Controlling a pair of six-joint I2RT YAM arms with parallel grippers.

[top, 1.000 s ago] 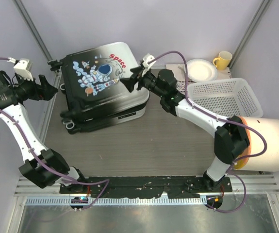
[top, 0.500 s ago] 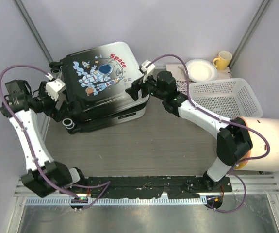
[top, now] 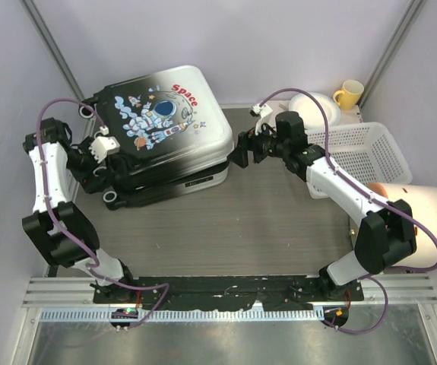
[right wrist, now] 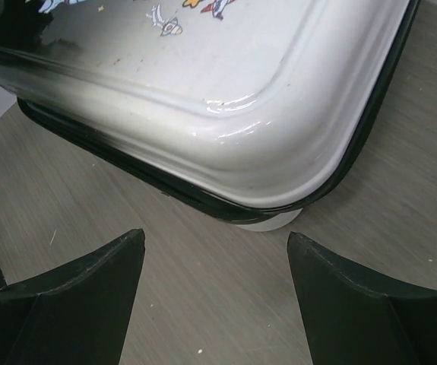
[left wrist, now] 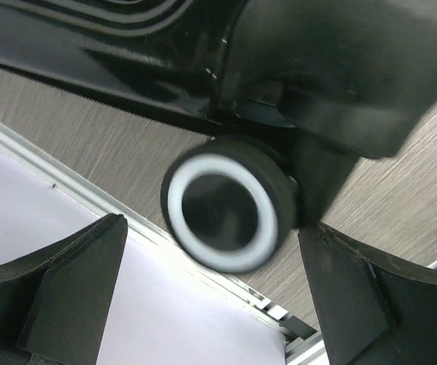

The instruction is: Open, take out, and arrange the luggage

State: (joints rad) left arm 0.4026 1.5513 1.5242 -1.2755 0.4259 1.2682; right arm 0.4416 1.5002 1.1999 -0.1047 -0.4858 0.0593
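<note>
My left gripper [left wrist: 212, 232] has swung in beside the white-rimmed wheel [left wrist: 222, 209] of the white-to-black hard-shell astronaut-print suitcase [top: 161, 133], which lies flat on the grey table [top: 226, 228], far left. My right gripper [right wrist: 216, 237] has backed off its corner. Both gape wide, empty; the lid is still down.

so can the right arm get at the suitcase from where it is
Probably yes. The right claw is open and faces a corner of the suitcase, with only bare table between them. Nothing looks to be in its way.
</note>
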